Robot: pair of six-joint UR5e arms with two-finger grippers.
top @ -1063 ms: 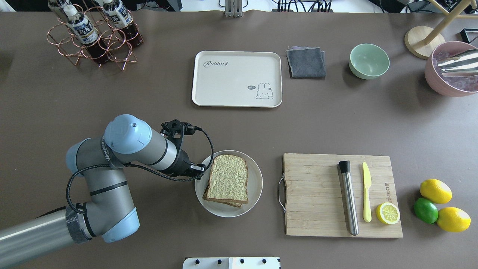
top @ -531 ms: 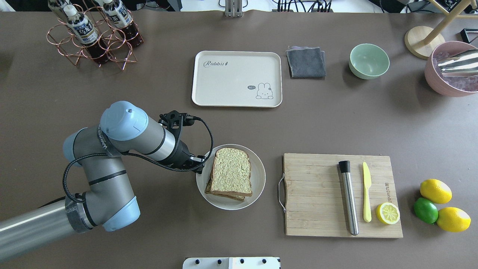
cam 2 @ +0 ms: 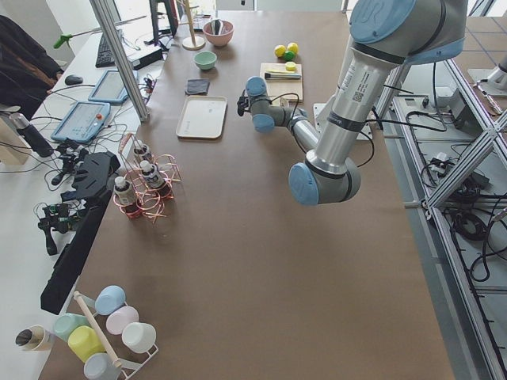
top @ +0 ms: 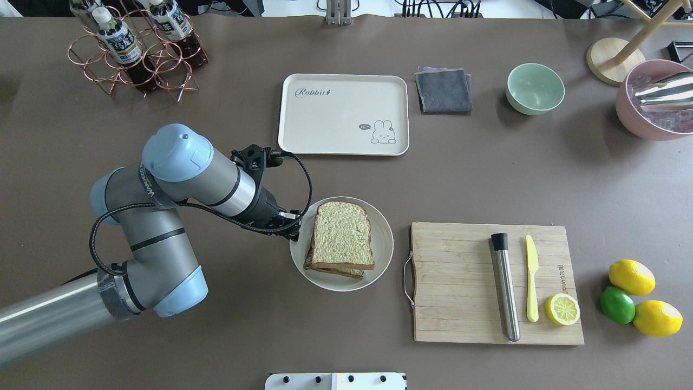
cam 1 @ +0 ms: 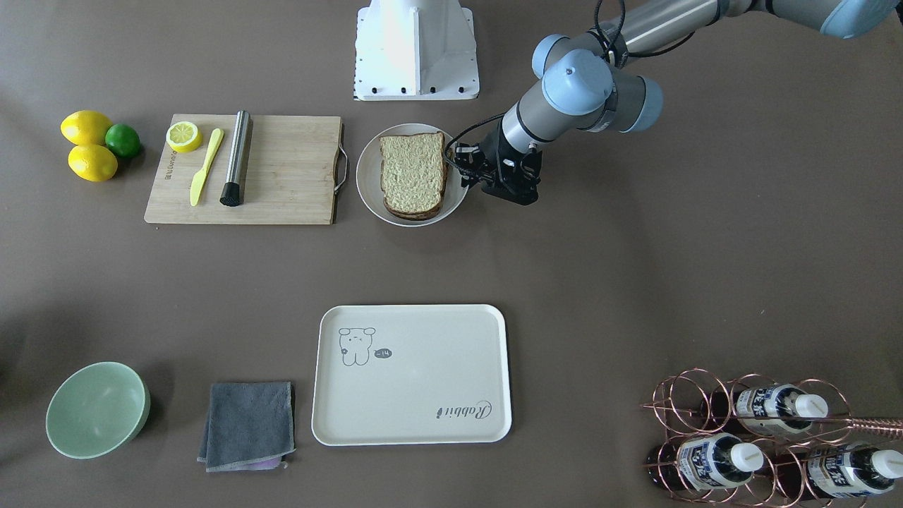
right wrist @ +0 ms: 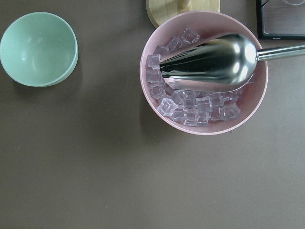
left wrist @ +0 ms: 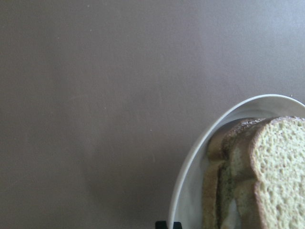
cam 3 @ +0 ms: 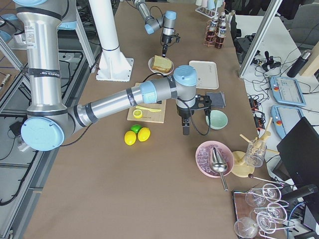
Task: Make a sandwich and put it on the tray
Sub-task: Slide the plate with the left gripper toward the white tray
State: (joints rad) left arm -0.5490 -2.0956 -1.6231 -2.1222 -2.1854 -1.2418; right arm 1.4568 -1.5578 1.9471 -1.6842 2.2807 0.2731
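The left jaws look clamped on the rim of the white plate (top: 383, 246), at the edge nearest to the arm. In the left wrist view the rim runs down to a small dark piece of the jaws at the bottom border, so this closure is my reading and is not fully shown. Directly in front of the jaws, on this plate, lies the sandwich (top: 342, 234): two bread slices stacked, the upper one a little turned against the lower. The egg I cannot make out with certainty. The plate is slightly raised from the tabletop.

The tray (top: 335, 116) is beyond the jaws, farther from the robot and well apart from the plate; the sandwich is not yet on it. The cutting board (top: 460, 281) is on the opposite side of the plate from the jaws, near but not touching.

The main danger, I think, comes from the one-sided hold. A smooth rim pinched at one point can slip out, or the plate can turn around that point. If the far side sinks, the loose upper slice may slide off. At the tray, the raised rim could catch the plate's edge and jolt the stack.

The right jaws appear only in the side view, hanging above the tabletop between the green bowl (top: 535, 88) and the pink bowl (top: 631, 119). They are apart.
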